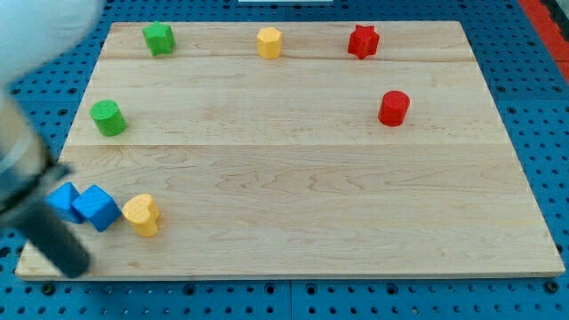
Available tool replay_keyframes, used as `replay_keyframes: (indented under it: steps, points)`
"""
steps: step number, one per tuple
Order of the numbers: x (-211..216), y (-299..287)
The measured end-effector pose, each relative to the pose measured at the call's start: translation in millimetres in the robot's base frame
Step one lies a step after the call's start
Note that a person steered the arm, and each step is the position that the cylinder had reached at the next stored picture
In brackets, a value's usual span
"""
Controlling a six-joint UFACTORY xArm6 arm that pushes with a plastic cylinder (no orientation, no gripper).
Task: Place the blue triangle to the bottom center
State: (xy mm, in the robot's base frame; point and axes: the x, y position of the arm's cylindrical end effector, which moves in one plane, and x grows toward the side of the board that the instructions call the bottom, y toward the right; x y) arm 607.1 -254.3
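My tip [78,267] is moving fast over the surface's [293,204] bottom-left corner, just below what seems the blue triangle [62,201]; no pincer shows.

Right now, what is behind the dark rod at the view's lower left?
The rod covers the left part of a blue block, probably the triangle. A blue cube touches that block; a yellow heart sits beside the cube. My tip reaches the board's bottom edge; anything beneath is hidden.
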Motion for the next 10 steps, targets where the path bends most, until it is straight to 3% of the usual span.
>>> replay_keyframes:
  steps: [1, 2, 4, 5, 6, 8, 10]
  points:
    - [-25.0, -39.8]
    - [-54.5, -40.2]
    - [-96.9, -9.2]
    - [-113.9, 37.1]
    - [-112.5, 80.9]
    - [-97.0, 65.6]
    - [-98.2, 170.0]
